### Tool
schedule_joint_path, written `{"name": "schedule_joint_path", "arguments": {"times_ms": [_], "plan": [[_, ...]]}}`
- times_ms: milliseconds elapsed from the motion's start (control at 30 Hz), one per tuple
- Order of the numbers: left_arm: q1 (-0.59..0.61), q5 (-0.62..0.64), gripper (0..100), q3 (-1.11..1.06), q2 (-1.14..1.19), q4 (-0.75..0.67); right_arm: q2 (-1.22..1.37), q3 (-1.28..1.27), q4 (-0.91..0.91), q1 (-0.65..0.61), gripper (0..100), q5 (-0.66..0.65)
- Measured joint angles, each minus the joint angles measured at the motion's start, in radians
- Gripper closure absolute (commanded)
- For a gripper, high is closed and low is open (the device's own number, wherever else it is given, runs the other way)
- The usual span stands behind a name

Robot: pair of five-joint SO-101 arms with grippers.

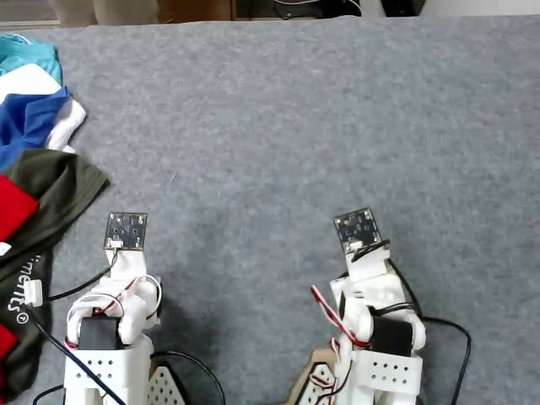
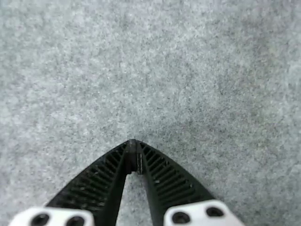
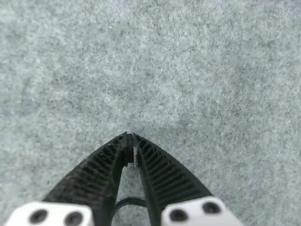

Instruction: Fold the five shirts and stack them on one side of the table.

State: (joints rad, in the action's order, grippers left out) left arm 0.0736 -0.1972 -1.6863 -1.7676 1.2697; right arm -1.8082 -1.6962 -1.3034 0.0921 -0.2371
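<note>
Grey felt covers the worktop (image 1: pixel 295 110) from edge to edge. The shirts lie unfolded along its left edge, heaped against one another. A teal shirt (image 1: pixel 29 52) sits at the far left corner. A white shirt (image 1: pixel 24 80) touches it on the near side, and a blue shirt (image 1: pixel 34 122) is crumpled across the white one. Nearer still, a dark green shirt (image 1: pixel 63 186) spreads furthest in from the edge and runs on toward the near left corner, with white print on it. A red shirt (image 1: pixel 13 207) lies against the green right at the edge; I cannot tell which of the two is on top.

My arms stand at the near edge. One arm (image 1: pixel 110 337) is just beside the dark green shirt, and the other arm (image 1: pixel 375 333) is well apart from it, further along the same edge. From above I can say which is which: the one beside the shirt is my left.

My left tool (image 2: pixel 132 149) is pressed together, its ribbed black fingers (image 2: pixel 101 181) meeting at the tips over the felt. My right tool (image 3: pixel 130 141) is also together at the tips over the felt, with a thin slit between the fingers further back.
</note>
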Motion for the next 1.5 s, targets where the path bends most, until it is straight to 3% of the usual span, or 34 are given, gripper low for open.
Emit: {"name": "schedule_joint_path", "arguments": {"times_ms": [1133, 1267, 1500], "plan": [[-0.035, 0.000, 98, 0.003, 0.000, 0.000, 0.000, 0.054, 0.031, 0.000, 99.2, 0.000], [0.068, 0.000, 98, 0.074, 0.000, 0.000, 0.000, 0.232, -0.026, 0.000, 99.3, 0.000], [0.376, 0.000, 98, 0.359, 0.000, 0.000, 0.000, 0.511, -0.152, 0.000, 99.3, 0.000]]}}
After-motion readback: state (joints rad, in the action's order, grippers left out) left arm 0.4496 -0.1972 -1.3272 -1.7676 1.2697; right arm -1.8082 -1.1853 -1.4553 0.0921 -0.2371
